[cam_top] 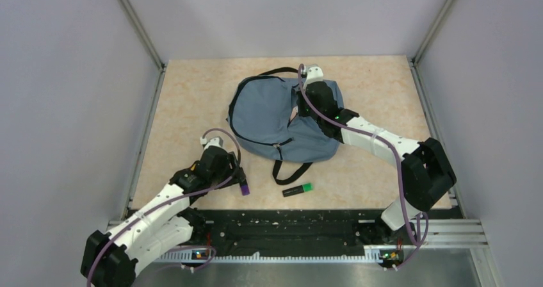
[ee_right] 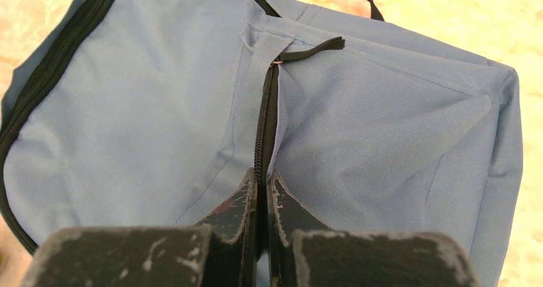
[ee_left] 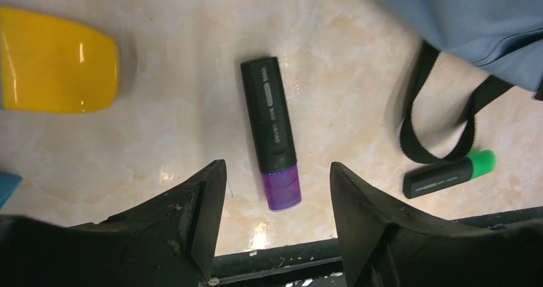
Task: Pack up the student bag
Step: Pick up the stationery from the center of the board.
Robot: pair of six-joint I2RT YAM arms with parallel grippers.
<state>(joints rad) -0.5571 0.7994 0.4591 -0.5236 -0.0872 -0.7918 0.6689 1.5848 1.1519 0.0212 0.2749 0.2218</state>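
Student bag lies flat on the worktop, mid-to-far side, a bit right of centre, front pocket up. Right jaws are clenched tight on it, pinching the black zipper line w/ fabric bunched either side. No opening shows along that zip from the right wrist view, so nothing's going in yet, I'd say.

Nearer the front edge, left jaws hang released and spread, straddling the purple-capped marker, not touching it. Only the cap end sits btwn them. Green-capped marker lies off to the side, just by the bag's strap loop. Yellow object sits well apart on the other side, can't tell what it is.

Risks: that zip pinch is thin, so a pull could slip off, or drag the whole soft bag instead of opening it. On the left, closing on the cap end alone could let the marker pivot or squirt out, and it's near the front rail, so it could roll off.

Count: 1 bag, 2 markers (1 purple, 1 green), 1 yellow thing, 1 strap loop in close view.
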